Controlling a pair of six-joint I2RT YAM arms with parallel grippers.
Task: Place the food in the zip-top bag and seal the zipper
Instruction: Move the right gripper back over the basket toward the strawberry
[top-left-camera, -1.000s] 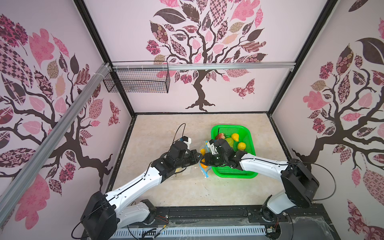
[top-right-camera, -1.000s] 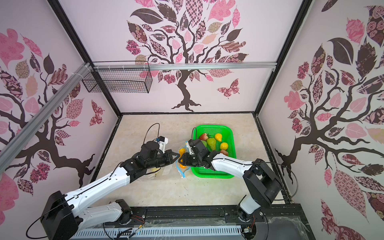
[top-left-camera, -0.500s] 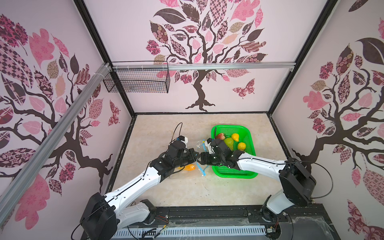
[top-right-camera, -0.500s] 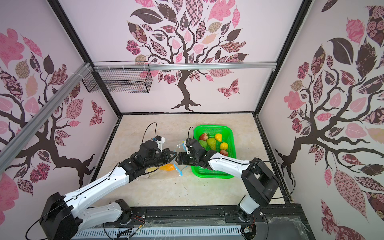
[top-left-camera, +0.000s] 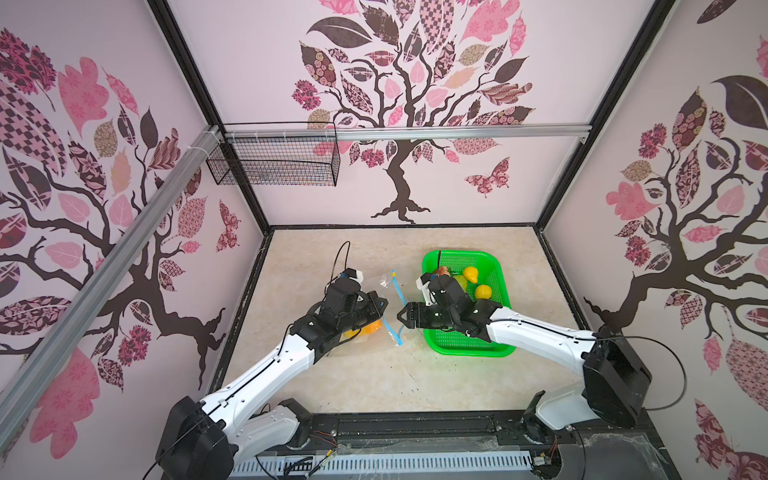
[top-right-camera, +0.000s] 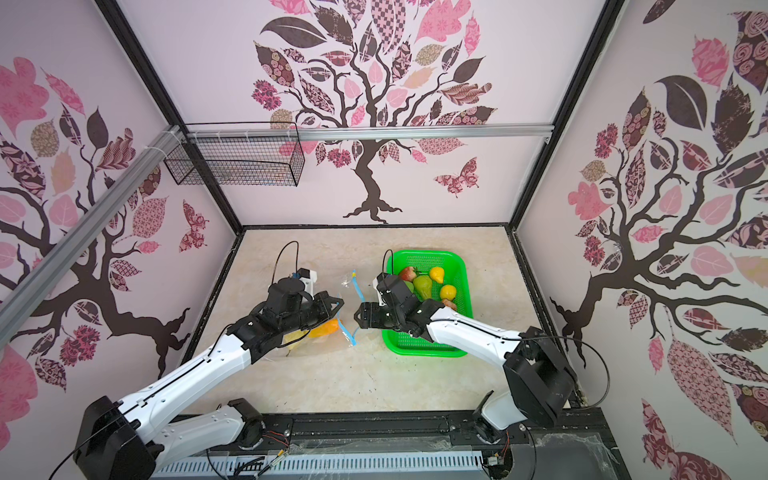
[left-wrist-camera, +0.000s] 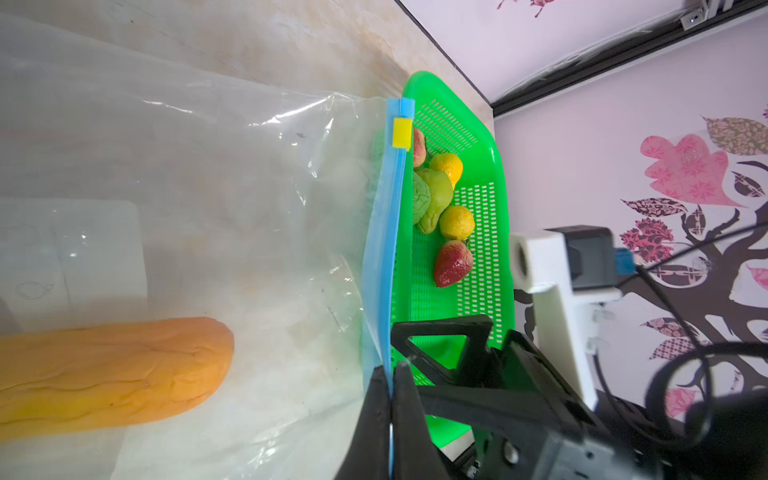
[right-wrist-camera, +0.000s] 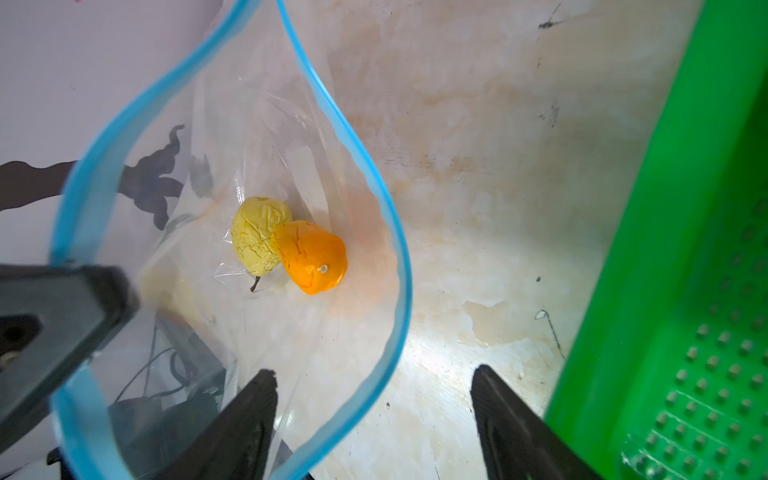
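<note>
L gripper (left-wrist-camera: 390, 370) clamped tight on thin light-blue zipper strip (left-wrist-camera: 384, 249), holding clear crinkly plastic zip-top bag (left-wrist-camera: 208, 166) agape beside green mesh basket (top-left-camera: 498, 349). Orange toy carrot (right-wrist-camera: 311, 257) & bumpy yellow piece (right-wrist-camera: 257, 237) inside. R gripper (right-wrist-camera: 374, 372) spread wide, empty, at bag's mouth.

The white-and-black left arm (top-left-camera: 266, 370) reaches forward and inward. Its black left pincer (top-left-camera: 383, 302) is clamped tight on the light-blue zipper strip (left-wrist-camera: 380, 249). Facing it, tip to tip and just apart, the black right pincer (top-left-camera: 400, 318) of the white-and-black right arm (top-left-camera: 536, 337) stands with its jaws spread wide.
</note>
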